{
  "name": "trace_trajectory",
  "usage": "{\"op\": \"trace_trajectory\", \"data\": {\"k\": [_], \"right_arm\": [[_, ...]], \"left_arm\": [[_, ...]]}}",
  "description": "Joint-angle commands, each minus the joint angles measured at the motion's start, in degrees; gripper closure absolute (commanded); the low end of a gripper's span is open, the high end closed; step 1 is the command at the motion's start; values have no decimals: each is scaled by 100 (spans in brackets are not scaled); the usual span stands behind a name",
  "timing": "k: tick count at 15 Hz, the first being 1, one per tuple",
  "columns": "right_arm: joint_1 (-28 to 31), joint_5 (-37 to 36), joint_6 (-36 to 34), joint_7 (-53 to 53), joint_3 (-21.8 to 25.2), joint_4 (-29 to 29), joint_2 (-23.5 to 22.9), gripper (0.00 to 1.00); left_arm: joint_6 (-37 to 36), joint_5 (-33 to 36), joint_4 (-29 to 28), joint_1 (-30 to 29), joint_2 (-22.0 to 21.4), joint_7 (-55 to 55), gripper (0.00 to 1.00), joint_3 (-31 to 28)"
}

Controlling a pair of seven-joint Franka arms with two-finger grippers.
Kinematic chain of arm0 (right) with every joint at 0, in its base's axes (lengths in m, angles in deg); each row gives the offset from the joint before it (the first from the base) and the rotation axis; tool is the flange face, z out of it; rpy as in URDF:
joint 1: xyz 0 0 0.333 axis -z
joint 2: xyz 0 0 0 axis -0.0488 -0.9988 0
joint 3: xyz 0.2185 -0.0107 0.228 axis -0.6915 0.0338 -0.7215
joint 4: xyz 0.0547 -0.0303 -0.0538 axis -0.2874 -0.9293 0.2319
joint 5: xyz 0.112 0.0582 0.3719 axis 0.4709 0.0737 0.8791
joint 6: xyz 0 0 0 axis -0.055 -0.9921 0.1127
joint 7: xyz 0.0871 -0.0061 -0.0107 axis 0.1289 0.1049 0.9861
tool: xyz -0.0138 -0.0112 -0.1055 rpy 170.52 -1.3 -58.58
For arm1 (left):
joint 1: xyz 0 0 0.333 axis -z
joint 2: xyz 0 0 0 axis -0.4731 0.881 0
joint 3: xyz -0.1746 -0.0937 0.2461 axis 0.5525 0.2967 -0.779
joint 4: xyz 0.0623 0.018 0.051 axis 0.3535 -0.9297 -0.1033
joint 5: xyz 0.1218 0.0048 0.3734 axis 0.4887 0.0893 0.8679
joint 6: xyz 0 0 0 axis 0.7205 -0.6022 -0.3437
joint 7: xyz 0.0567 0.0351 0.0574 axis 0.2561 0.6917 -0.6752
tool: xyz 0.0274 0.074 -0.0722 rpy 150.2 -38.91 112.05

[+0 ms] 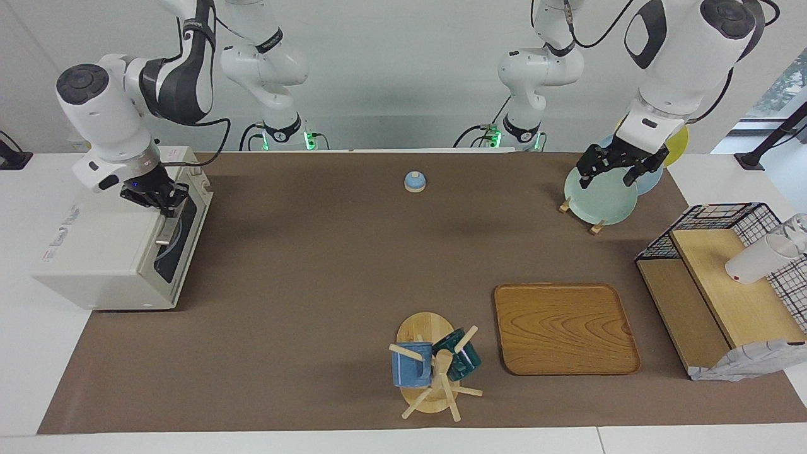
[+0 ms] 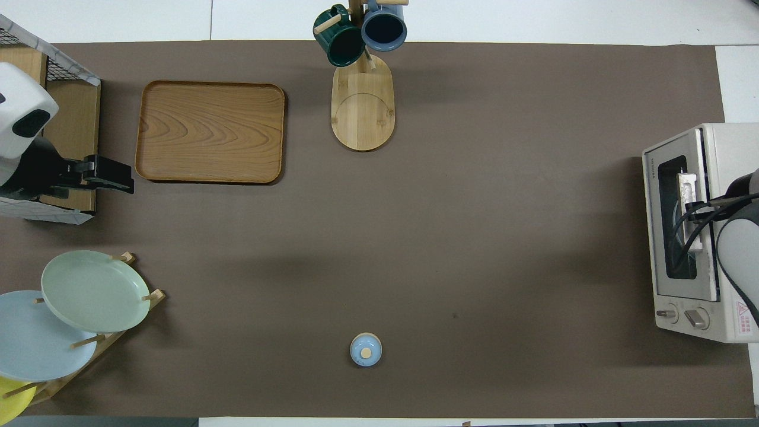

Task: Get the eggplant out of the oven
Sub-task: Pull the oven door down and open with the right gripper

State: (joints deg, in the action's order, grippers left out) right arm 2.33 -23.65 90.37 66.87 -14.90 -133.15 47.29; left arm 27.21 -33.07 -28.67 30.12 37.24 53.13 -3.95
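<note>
Lettering "TOSHIBA" grey on boxy cream-white toaster oven [image 2: 705, 231] at right arm's end of table; red warning sticker by knobs; glass door ajar; eggplant not discernible; right gripper [image 1: 157, 195] clamped shut on silver bar handle [image 1: 165, 228]; left gripper [image 1: 615, 170] spread wide, empty, near wooden tray.

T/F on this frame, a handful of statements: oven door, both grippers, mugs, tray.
1. The oven door is shut. False: it is ajar.
2. The right gripper is at the oven's door handle, fingers shut. True.
3. The left gripper holds a mug. False: it is open and holds nothing, near the wooden tray.
4. The wooden tray carries the eggplant. False: the tray is bare; no eggplant shows.
5. Two mugs hang on the mug tree. True.
</note>
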Motion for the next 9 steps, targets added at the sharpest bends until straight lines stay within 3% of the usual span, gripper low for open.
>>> {"op": "trace_trajectory", "data": {"k": [1, 9], "right_arm": [[-249, -57, 640, -69, -37, -473, -74, 100], [-336, 312, 2018, -77, -151, -955, -602, 100]], "left_arm": [[-26, 7, -32, -65, -69, -6, 0, 36], [-26, 7, -32, -65, -69, -6, 0, 27]]}}
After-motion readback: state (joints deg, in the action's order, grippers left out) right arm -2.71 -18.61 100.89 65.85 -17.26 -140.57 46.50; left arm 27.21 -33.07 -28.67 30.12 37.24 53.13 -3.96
